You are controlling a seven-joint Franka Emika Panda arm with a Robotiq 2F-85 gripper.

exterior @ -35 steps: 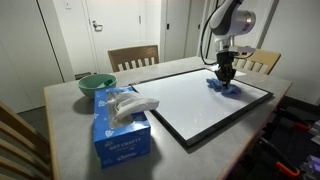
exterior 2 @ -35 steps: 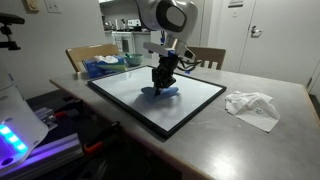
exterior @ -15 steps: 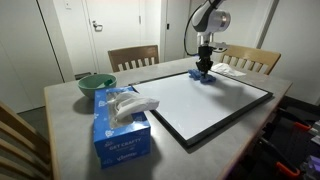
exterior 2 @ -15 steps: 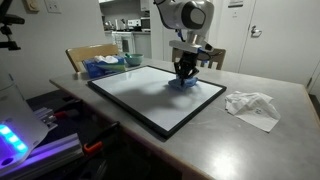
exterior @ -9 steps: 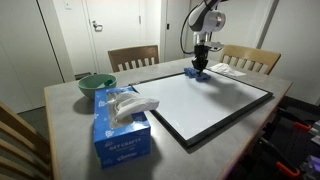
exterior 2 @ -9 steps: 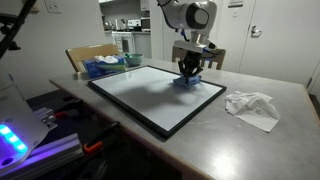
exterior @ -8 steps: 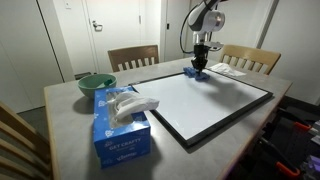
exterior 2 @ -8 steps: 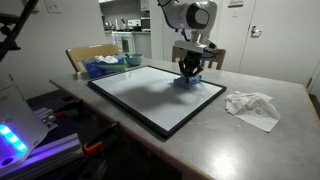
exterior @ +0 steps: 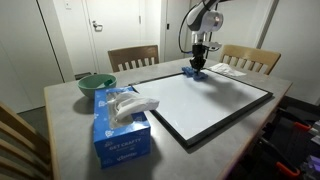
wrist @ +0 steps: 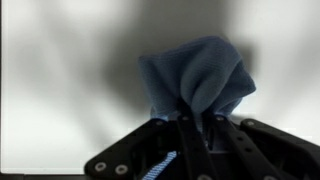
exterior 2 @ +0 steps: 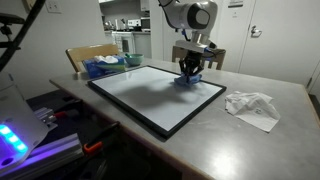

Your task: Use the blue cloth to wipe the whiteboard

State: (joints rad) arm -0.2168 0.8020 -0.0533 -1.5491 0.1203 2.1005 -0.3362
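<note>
Right now my gripper is clamped tight on the blue cloth, pressing it down near the far edge of the whiteboard; if I push further, the cloth may snag the frame or slide off

The pale grey table below me is carrying a black-framed glossy whiteboard, a light-blue cardboard tissue box near left, a green bowl, and crumpled white paper.
</note>
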